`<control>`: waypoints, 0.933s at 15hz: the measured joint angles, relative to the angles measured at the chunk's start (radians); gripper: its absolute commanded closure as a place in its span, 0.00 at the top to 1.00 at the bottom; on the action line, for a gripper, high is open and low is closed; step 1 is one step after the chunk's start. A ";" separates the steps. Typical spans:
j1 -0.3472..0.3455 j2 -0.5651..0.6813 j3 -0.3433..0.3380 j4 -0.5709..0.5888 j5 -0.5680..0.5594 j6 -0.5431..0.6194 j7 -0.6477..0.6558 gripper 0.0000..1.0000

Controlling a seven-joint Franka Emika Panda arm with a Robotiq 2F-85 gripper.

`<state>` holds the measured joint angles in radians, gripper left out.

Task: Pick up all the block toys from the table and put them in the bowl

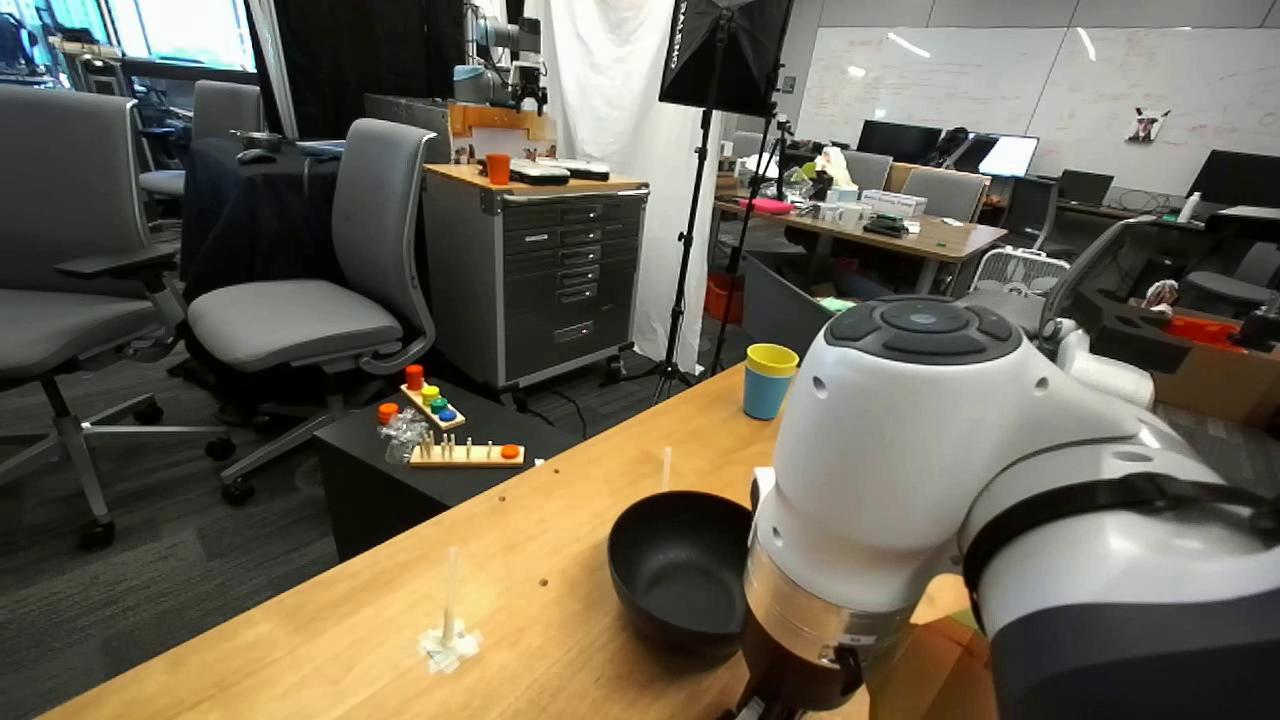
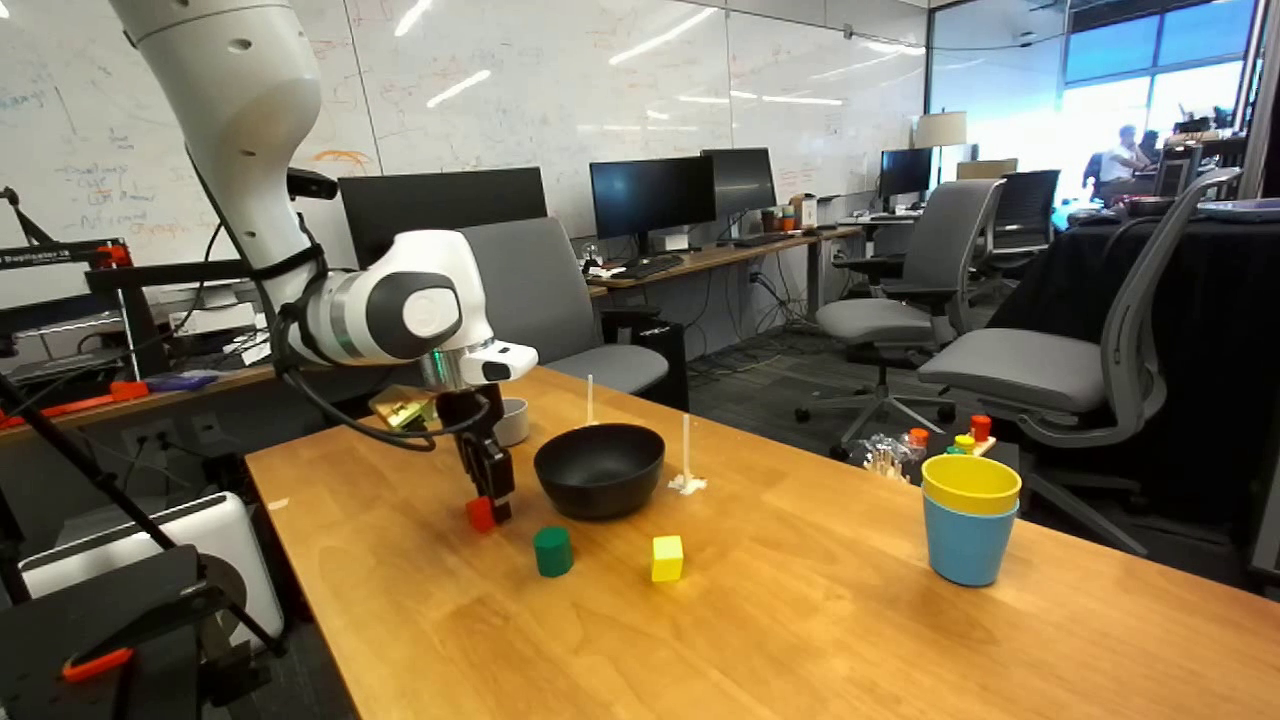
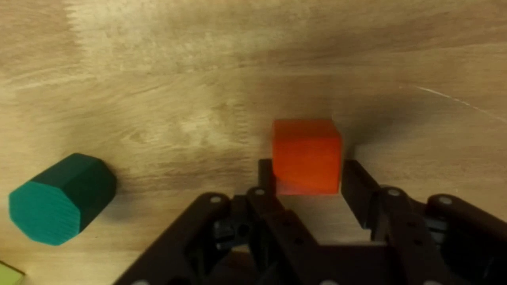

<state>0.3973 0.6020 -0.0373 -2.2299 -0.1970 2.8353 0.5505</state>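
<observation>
In the wrist view the red block (image 3: 307,158) sits between the black fingers of my gripper (image 3: 307,178), which lie close along its left and right sides. An exterior view also has the gripper (image 2: 492,512) low at the red block (image 2: 480,515), on the table (image 2: 800,640). A green block (image 2: 552,552) stands upright nearby, and a yellow block (image 2: 667,558) lies beyond it. The wrist view shows the green block (image 3: 45,213) at left and a corner of the yellow block (image 3: 8,276). The black bowl (image 2: 600,475) stands behind the blocks; the arm partly covers the bowl (image 1: 670,570) in an exterior view.
Thin upright rods (image 1: 450,600) are taped to the table close to the bowl. A yellow-and-blue cup (image 2: 968,535) stands farther along the tabletop. Just behind the gripper is a small pale cup (image 2: 513,422). A multicoloured toy (image 1: 465,456) rests on a low black stand.
</observation>
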 measured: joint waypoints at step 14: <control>0.002 0.001 0.000 -0.010 0.026 -0.013 -0.064 1.00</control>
<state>0.3994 0.6035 -0.0374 -2.2404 -0.1713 2.8224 0.4869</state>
